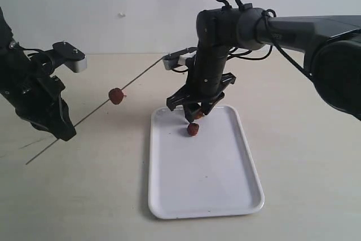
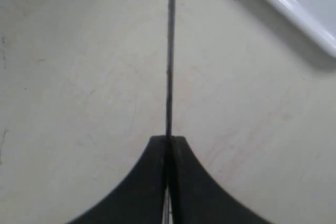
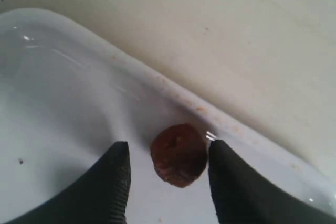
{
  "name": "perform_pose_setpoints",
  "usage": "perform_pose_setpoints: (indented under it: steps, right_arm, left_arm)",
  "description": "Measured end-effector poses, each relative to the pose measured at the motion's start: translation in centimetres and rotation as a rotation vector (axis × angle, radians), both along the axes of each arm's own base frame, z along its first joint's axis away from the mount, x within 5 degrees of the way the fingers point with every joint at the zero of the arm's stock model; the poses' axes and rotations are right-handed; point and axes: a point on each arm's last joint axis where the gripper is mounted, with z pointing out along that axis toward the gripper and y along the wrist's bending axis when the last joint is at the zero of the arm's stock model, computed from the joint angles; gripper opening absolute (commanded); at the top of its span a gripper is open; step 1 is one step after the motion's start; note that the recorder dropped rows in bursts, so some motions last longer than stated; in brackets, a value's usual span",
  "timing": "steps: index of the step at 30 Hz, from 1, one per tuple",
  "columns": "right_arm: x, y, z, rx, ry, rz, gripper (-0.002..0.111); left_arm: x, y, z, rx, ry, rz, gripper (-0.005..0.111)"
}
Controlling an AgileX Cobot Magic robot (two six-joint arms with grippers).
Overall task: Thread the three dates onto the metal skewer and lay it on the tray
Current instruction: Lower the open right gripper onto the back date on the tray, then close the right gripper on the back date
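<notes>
My left gripper (image 1: pixel 63 131) (image 2: pixel 168 139) is shut on the metal skewer (image 1: pixel 90 115) (image 2: pixel 170 51), which slants up and away over the table. One date (image 1: pixel 116 95) is threaded on the skewer about midway along. A second date (image 1: pixel 193 130) (image 3: pixel 179 155) lies on the white tray (image 1: pixel 208 179) (image 3: pixel 63 77) near its far rim. My right gripper (image 1: pixel 194 118) (image 3: pixel 169 148) hangs open just above it, one finger on each side of the date and a gap on the left side. A third date lies on the tray just in front of my right gripper.
The tray's corner (image 2: pixel 294 9) shows in the left wrist view, off to the side of the skewer. Bare beige tabletop (image 1: pixel 84 196) surrounds the tray. A white wall stands behind the table.
</notes>
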Motion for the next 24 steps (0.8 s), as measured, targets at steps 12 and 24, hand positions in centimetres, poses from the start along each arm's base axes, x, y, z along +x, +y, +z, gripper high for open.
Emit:
perform_pose_setpoints:
  steps: [12,24]
  right_arm:
    - [-0.01,-0.12,-0.50,-0.017,0.009,0.005,0.032]
    - [-0.06,-0.27,-0.52,-0.034,0.014,0.012,0.032]
  left_arm:
    - [0.00,0.00,0.00,0.000,0.000,0.000,0.000]
    - [0.02,0.00,0.00,0.000,-0.002,0.001,0.000]
